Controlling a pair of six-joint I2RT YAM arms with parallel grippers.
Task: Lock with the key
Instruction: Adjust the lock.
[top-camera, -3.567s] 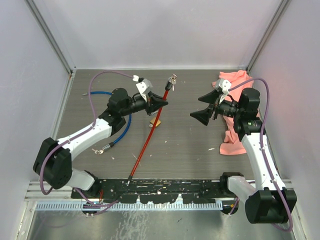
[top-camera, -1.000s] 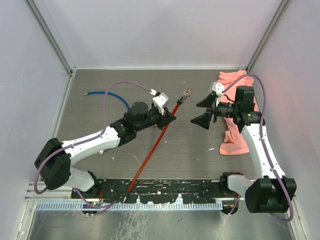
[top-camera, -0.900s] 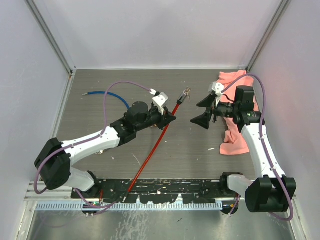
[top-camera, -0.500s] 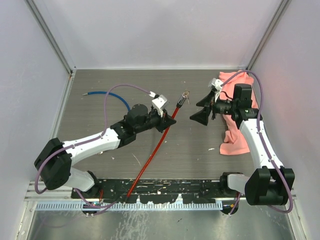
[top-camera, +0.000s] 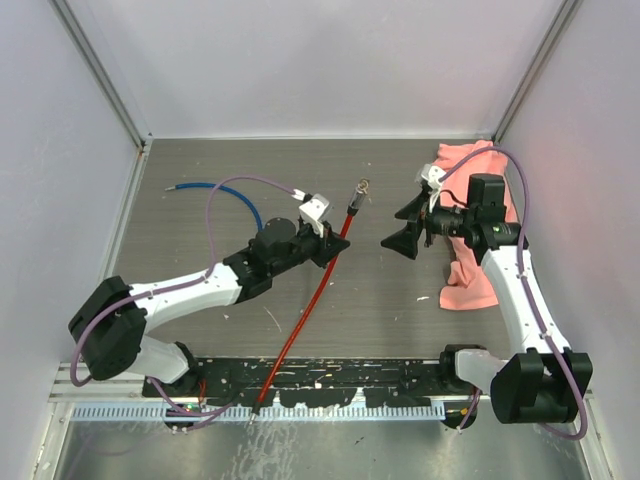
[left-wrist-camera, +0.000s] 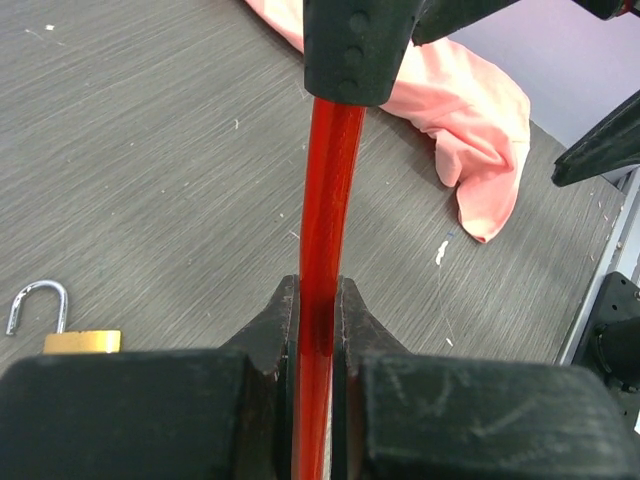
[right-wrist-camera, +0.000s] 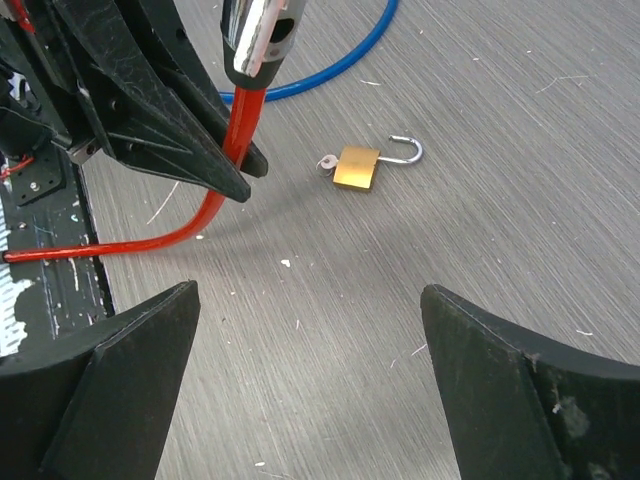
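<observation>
From above: the left gripper (top-camera: 336, 244) sits around the middle of the table (top-camera: 400, 310), jaws squeezed shut on the red cable (top-camera: 308, 308). The cable runs from the near edge up through the jaws, and its metal end (top-camera: 359, 186) sticks up toward the far side. The right gripper (top-camera: 390, 229) faces it from the right, near but not touching, fingers spread wide with nothing between them. A pink cloth (top-camera: 468, 163) is bunched in the far right corner and a blue cable (top-camera: 214, 187) curves along the far left. The padlock is hidden under the left arm here.

Left wrist cam: the left gripper (left-wrist-camera: 317, 305) pinches the red cable (left-wrist-camera: 330, 180) tight between both pads. The brass padlock (left-wrist-camera: 82, 341) lies flat on the table at lower left with its shackle swung open, well apart from the cable. The pink cloth (left-wrist-camera: 470, 115) is further off.

Right wrist cam: the right gripper (right-wrist-camera: 312, 395) is wide open and empty. Past it the padlock (right-wrist-camera: 357, 167) lies on its side on bare table, shackle open, well below the left gripper (right-wrist-camera: 240, 178). The red cable (right-wrist-camera: 212, 205) and its chrome tip (right-wrist-camera: 257, 35) rise at upper left, with the blue cable (right-wrist-camera: 330, 70) behind.
</observation>
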